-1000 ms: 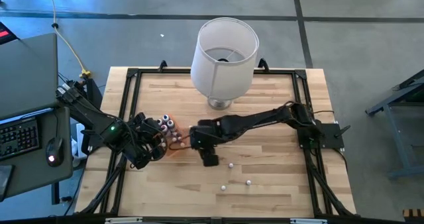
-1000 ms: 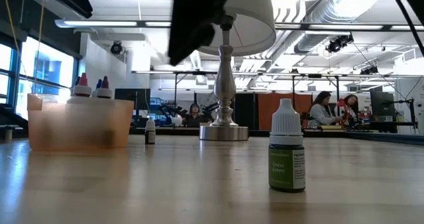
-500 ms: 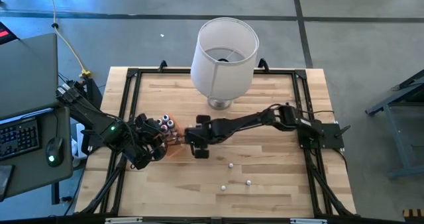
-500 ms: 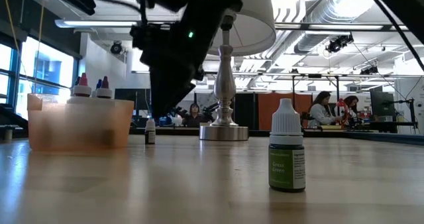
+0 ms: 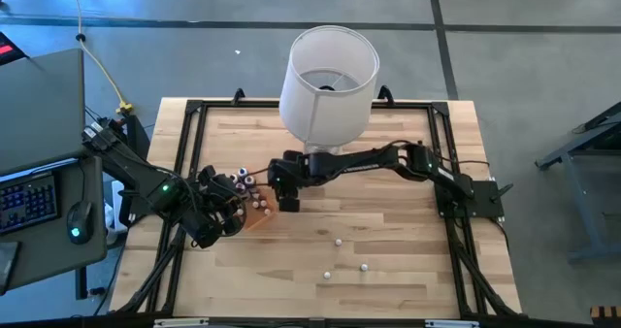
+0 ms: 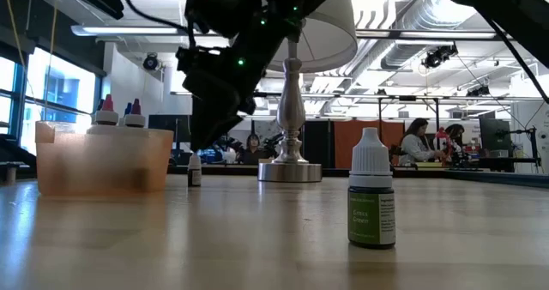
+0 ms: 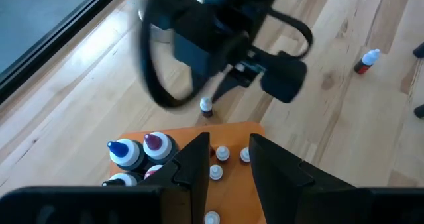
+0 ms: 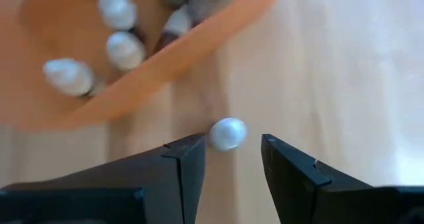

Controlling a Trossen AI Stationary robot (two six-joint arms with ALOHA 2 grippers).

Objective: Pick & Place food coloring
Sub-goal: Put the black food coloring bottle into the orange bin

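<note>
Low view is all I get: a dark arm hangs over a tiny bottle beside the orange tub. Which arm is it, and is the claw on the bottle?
Observer: It's the right arm. Its claw is open, and the tiny white-capped bottle shows in the gap, not gripped.
Operator: Is the bottle inside the tub?
Observer: No. It stands on the wooden table, just outside the edge of the flat orange tray.
Operator: Where's the left arm?
Observer: The left claw is open over the tray, above the capped bottles standing in it.
</note>
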